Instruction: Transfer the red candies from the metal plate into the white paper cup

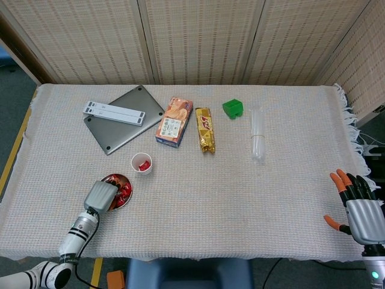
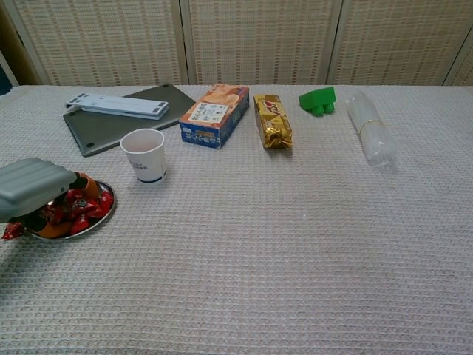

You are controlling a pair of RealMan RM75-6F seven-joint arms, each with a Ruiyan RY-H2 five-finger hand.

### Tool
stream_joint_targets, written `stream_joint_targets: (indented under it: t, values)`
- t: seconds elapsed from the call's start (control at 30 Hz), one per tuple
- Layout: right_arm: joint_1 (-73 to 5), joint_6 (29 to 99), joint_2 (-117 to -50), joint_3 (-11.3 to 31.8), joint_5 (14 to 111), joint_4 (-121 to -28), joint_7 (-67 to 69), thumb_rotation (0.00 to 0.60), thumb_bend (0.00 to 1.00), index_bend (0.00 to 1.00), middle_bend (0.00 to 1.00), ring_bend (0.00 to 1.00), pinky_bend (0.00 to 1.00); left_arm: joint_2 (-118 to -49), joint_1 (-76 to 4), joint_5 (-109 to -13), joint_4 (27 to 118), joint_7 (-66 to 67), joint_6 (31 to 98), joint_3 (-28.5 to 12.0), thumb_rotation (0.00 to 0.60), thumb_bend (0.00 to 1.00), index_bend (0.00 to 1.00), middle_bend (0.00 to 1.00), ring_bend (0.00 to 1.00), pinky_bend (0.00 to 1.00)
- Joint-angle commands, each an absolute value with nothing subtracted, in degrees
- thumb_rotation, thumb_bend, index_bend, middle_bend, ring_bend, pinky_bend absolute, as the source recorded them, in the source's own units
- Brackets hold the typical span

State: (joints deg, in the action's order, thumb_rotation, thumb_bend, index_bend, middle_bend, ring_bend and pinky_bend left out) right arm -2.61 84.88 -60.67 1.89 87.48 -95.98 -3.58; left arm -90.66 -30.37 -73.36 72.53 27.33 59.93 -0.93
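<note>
The metal plate (image 1: 130,189) with red candies (image 1: 123,190) lies near the table's front left. My left hand (image 1: 100,195) lies over the plate's near side, and its fingers curl down into the pile. In the chest view the left hand (image 2: 33,186) has red candies (image 2: 80,209) between its thumb and fingers above the metal plate (image 2: 104,218). The white paper cup (image 1: 142,163) stands upright just behind the plate with a red candy (image 1: 144,165) inside; the chest view shows the same cup (image 2: 144,154). My right hand (image 1: 360,208) hovers open at the front right edge, holding nothing.
Behind the cup lie a grey laptop (image 1: 123,117) with a white bar (image 1: 114,111) on it, a snack box (image 1: 174,121), a gold packet (image 1: 205,129), a green block (image 1: 232,108) and a clear plastic bundle (image 1: 257,134).
</note>
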Motion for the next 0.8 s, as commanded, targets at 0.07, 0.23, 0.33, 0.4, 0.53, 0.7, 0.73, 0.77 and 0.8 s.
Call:
stream_joint_targets:
  t: [0.07,0.23,0.33,0.4,0.53,0.7,0.73,0.77,0.8]
  values:
    - [-2.61,84.84,-60.64,1.89,87.42,-96.0,-3.63,0.6,0.06,0.0,0.0,0.0,0.0,-91.04,-30.35,-73.92,71.5,26.19,59.95,-1.05,0.6,0.4,0.58,0.53,0.53,1.0]
    - [-2.64,84.72,-60.63,1.91,87.25,-96.1,-3.79,0.6,0.06,0.0,0.0,0.0,0.0,-91.46,-30.28,-74.77,70.55,25.4,60.55,-1.24,0.6,0.44,0.64,0.61,0.57,1.0]
    - [-2.66,84.63,-60.63,1.93,87.12,-96.16,-3.92,0.6,0.06,0.0,0.0,0.0,0.0,-91.62,-30.2,-75.35,70.17,25.17,60.91,-1.21,0.6,0.47,0.67,0.65,0.6,1.0]
    - [-2.67,84.56,-60.62,1.9,87.11,-96.18,-3.99,0.6,0.06,0.0,0.0,0.0,0.0,-91.86,-30.1,-75.73,69.81,25.02,61.35,-1.27,0.6,0.5,0.68,0.66,0.61,1.0]
    - [-2.69,84.5,-60.61,1.91,87.03,-96.23,-4.05,0.6,0.06,0.0,0.0,0.0,0.0,-92.22,-29.98,-76.16,69.15,24.74,61.81,-1.44,0.6,0.54,0.7,0.69,0.62,1.0]
    - [-2.67,84.49,-60.55,1.9,86.98,-96.26,-4.07,0.6,0.06,0.0,0.0,0.0,0.0,-92.76,-29.82,-76.84,68.09,24.09,62.51,-1.67,0.6,0.56,0.72,0.71,0.64,1.0]
    - [-2.67,84.48,-60.54,1.89,86.98,-96.29,-4.09,0.6,0.06,0.0,0.0,0.0,0.0,-92.89,-29.79,-76.93,67.86,23.92,62.62,-1.72,0.6,0.57,0.73,0.72,0.65,1.0]
    - [-2.66,84.48,-60.53,1.9,86.94,-96.28,-4.09,0.6,0.06,0.0,0.0,0.0,0.0,-93.05,-29.75,-77.08,67.53,23.75,62.76,-1.77,0.6,0.58,0.74,0.72,0.65,1.0]
    - [-2.67,84.47,-60.53,1.91,86.93,-96.29,-4.1,0.6,0.06,0.0,0.0,0.0,0.0,-93.17,-29.73,-77.22,67.27,23.65,62.91,-1.81,0.6,0.59,0.74,0.73,0.66,1.0]
